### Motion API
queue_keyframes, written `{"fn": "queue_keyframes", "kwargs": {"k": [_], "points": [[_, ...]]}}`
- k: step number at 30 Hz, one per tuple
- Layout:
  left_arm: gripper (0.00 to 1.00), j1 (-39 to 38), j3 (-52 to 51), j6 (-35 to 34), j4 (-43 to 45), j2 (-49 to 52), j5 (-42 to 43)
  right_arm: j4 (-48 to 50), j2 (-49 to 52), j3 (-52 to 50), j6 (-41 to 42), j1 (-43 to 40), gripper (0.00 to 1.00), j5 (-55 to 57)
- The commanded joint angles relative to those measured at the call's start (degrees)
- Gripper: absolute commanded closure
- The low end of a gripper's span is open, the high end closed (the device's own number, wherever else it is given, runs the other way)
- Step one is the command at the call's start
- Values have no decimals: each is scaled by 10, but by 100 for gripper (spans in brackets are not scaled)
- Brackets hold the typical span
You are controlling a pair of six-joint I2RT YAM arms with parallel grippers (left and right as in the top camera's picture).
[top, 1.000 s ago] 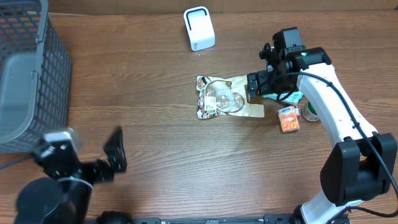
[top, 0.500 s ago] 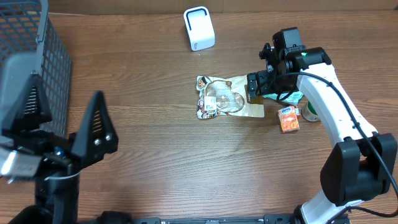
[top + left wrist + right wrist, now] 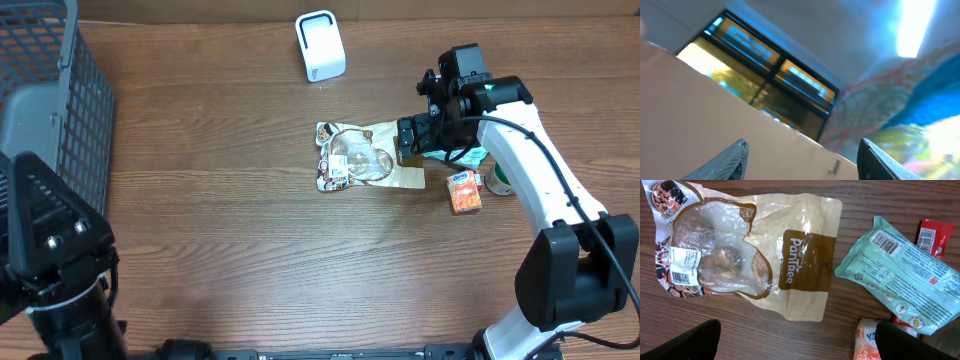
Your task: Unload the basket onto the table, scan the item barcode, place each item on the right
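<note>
Item: pouch point(image 3: 368, 157), flat mid-table, short of the scanner point(image 3: 320, 45).
Right gripper point(image 3: 797, 330): wide open, empty, above the pouch.
Left gripper point(image 3: 802, 145): parted, empty, aimed upward.
I'd pinch the pouch's brown edge, leaving the barcode label point(image 3: 684, 266) uncovered.

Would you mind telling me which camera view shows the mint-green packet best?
The right wrist view: the mint-green packet lies close and clear, barcode up. Overhead shows only a sliver beside the arm; the left wrist view misses it.
</note>
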Motion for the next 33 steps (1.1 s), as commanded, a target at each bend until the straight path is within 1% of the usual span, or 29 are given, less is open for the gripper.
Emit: {"fn": "queue_keyframes", "kwargs": {"k": [1,2,8,11,13,16,19,20,23,29,33], "points": [[38,1,-49,50,32,0,-62,3,-5,-3,2,1,0,3],[37,1,-67,56,55,0,-69,3,-5,-3,2,1,0,3],[35,1,-214,55,264,0,-116,3,-5,-3,2,1,0,3],[32,1,-284,55,378,0,-118,3,-5,-3,2,1,0,3],[30,1,-319,55,438,0,-119,3,-5,-3,2,1,0,3],[27,1,-368,55,501,0,-138,3,-5,-3,2,1,0,3],[11,1,-413,55,533,0,-172,3,-5,-3,2,1,0,3],[1,1,-430,55,540,0,-186,3,-5,-3,2,1,0,3],[0,1,-465,55,543,0,-208,3,-5,-3,2,1,0,3],[0,1,-524,58,528,0,-207,3,-5,-3,2,1,0,3],[1,1,-528,77,480,0,-205,3,-5,-3,2,1,0,3]]}}
